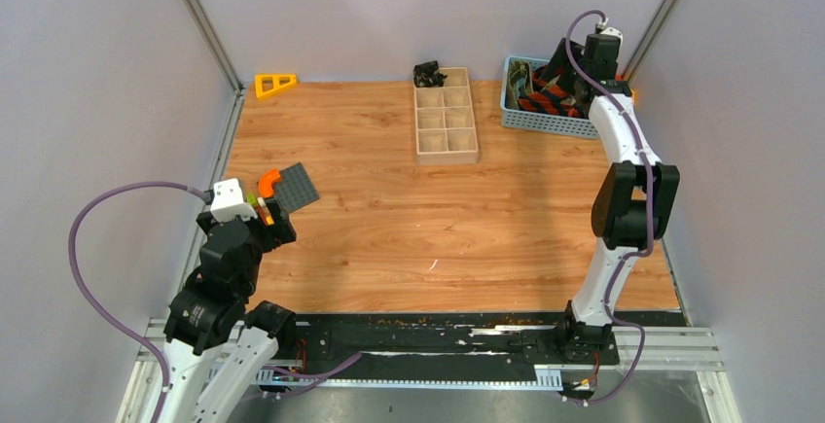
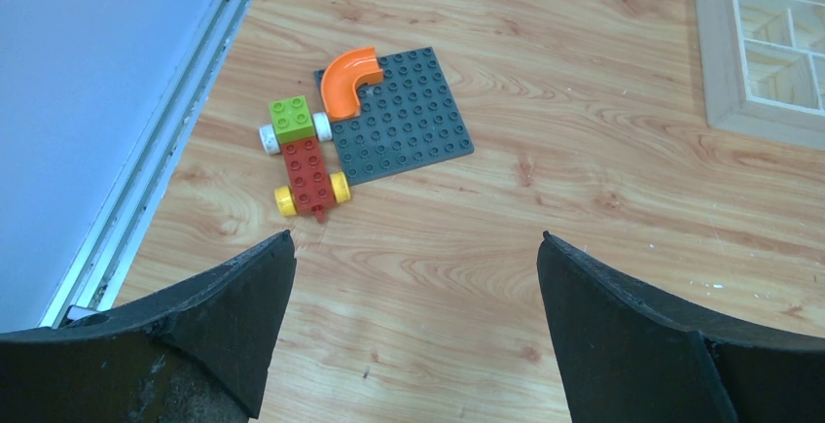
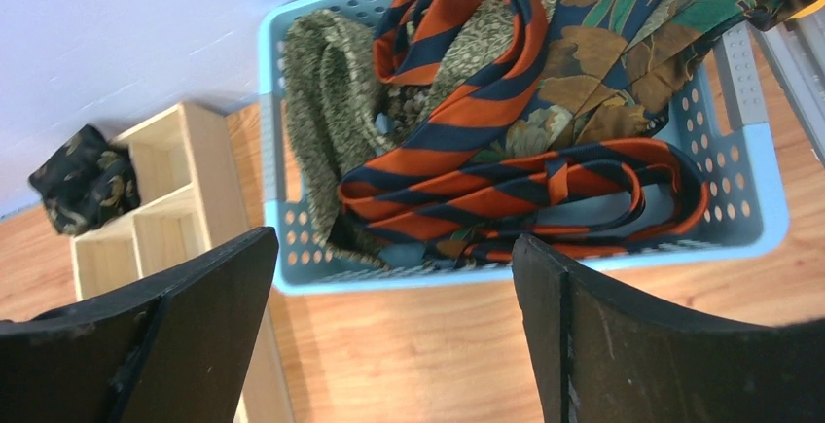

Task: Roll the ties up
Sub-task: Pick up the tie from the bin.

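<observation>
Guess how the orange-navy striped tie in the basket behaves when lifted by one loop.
Likely floppy: the striped tie lies in loose loops and folds, so it should drape and trail. Probably light, being thin fabric. It may drag neighbours: it overlaps the olive tie and the floral tie in the blue basket.
</observation>
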Controlling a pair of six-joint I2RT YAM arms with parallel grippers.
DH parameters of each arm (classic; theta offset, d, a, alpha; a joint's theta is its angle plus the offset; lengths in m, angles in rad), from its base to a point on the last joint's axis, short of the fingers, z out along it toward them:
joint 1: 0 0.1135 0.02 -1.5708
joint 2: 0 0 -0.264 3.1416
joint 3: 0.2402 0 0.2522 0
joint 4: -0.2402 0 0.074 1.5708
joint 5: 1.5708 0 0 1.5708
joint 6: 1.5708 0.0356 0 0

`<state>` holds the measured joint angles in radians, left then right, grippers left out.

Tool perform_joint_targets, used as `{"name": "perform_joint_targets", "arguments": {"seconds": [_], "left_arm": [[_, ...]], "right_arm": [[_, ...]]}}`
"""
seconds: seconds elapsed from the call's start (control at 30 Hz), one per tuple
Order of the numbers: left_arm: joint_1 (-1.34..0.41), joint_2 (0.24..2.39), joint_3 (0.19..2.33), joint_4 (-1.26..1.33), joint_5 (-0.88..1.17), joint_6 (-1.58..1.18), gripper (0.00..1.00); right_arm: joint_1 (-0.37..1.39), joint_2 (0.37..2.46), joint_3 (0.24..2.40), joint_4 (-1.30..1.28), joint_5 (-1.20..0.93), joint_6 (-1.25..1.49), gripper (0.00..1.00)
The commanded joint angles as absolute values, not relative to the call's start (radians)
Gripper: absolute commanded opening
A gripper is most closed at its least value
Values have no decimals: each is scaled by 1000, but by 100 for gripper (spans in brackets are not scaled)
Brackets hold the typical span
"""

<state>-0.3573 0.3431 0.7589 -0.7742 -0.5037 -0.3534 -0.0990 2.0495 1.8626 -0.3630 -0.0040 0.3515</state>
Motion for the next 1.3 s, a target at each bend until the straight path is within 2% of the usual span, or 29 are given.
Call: {"name": "perform_joint_targets", "arguments": {"seconds": [0.0, 0.2, 0.5, 0.9, 1.17, 1.27], "left_arm": [[-345, 357, 756, -756, -515, -357, 100], [-342, 355, 755, -755, -514, -356, 100], [-339, 359, 755, -752, -505, -353, 100], [-337, 355, 753, -748, -498, -350, 100], [-336, 350, 753, -748, -498, -350, 100], [-335, 350, 753, -748, -497, -350, 100]], "right_arm": [[-138, 2179, 2012, -362, -75, 409, 89], [-147, 2371, 2210, -392, -145, 376, 85], [-150, 2447, 2281, -343, -110, 355, 81], [-153, 2494, 2327, -340, 72, 331, 74], [-153, 2562, 2406, -297, 102, 324, 59], [-152, 2570, 2421, -295, 106, 317, 41]]}}
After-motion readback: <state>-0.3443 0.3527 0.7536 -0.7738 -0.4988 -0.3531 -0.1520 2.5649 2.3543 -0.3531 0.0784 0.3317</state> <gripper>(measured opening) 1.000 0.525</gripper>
